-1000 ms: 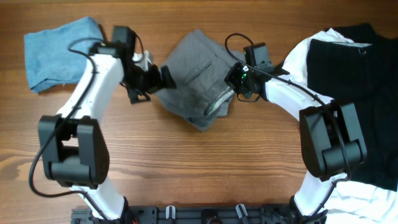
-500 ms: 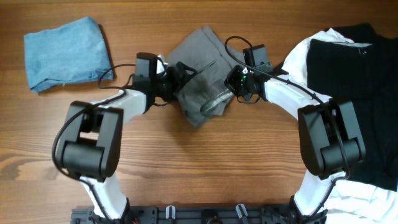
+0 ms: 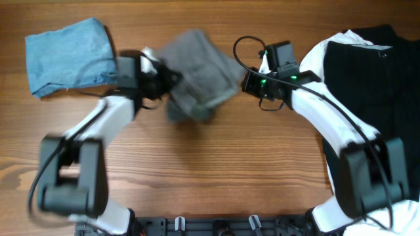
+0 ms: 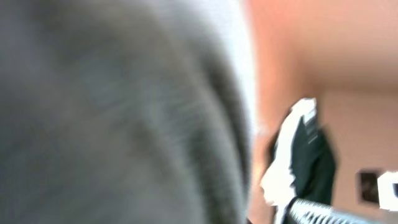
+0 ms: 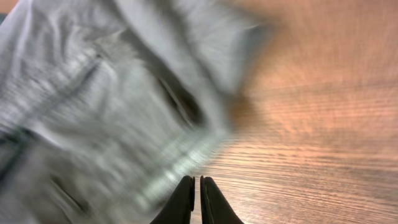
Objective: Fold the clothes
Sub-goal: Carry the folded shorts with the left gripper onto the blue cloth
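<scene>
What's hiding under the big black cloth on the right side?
A white cloth pokes out from under the large black garment along its left edge and near the bottom. How far it spreads underneath, and anything else below, is covered.

On the brown wooden counter (image 3: 223, 172) are laid a light-blue garment (image 3: 65, 56) at the left and a black garment (image 3: 374, 85) over white cloth (image 3: 314, 62) at the right; my left gripper holds bunched grey shorts above it near the middle.

Overhead looks straight down; both wrist views crowd the grey shorts (image 3: 199, 73).
</scene>
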`<control>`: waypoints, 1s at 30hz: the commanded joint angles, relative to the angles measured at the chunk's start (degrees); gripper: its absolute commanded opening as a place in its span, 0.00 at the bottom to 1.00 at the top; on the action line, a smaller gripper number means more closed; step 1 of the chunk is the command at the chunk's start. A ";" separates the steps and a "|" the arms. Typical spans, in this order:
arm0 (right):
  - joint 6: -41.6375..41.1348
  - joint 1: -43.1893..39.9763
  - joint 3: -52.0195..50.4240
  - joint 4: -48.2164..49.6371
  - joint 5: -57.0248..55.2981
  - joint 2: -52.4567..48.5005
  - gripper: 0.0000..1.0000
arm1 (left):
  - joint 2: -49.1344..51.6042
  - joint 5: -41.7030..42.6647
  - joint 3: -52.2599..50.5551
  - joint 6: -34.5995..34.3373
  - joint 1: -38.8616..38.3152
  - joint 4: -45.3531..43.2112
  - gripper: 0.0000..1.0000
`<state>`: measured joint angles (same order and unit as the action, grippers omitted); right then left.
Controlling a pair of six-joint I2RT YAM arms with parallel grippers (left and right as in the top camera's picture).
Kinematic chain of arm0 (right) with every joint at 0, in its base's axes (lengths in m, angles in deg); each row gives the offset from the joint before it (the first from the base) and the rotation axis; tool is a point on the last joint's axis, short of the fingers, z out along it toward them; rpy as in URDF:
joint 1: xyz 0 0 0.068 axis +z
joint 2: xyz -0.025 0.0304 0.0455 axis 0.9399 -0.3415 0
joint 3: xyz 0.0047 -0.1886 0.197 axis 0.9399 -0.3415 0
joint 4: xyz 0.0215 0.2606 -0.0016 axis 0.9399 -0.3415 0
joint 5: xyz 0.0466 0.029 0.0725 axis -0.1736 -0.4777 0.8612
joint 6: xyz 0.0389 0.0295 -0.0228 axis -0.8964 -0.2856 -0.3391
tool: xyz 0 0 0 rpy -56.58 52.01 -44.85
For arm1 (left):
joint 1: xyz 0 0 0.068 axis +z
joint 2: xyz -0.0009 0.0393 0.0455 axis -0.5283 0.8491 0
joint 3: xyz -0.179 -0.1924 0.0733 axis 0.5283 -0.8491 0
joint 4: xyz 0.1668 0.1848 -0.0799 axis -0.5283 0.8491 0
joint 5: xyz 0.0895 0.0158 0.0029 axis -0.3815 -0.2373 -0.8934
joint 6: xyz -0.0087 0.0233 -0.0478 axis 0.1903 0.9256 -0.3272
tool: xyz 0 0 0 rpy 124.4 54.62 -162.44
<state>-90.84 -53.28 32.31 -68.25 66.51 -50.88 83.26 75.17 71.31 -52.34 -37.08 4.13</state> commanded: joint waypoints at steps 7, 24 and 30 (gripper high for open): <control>4.02 0.04 -0.15 -4.98 -0.28 5.35 0.11 | -7.28 -9.64 8.15 0.04 20.65 -21.66 0.04; 4.02 0.04 -0.15 -12.50 -0.31 5.35 0.12 | 3.10 8.20 8.15 -10.36 36.33 -29.16 0.04; 4.00 0.04 -0.15 -13.31 -0.31 5.35 0.12 | 3.06 1.92 12.41 -18.75 27.80 -46.64 0.04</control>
<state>-87.56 -53.28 32.31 -81.15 66.51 -45.61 88.44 79.69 79.44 -68.02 -5.39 -41.18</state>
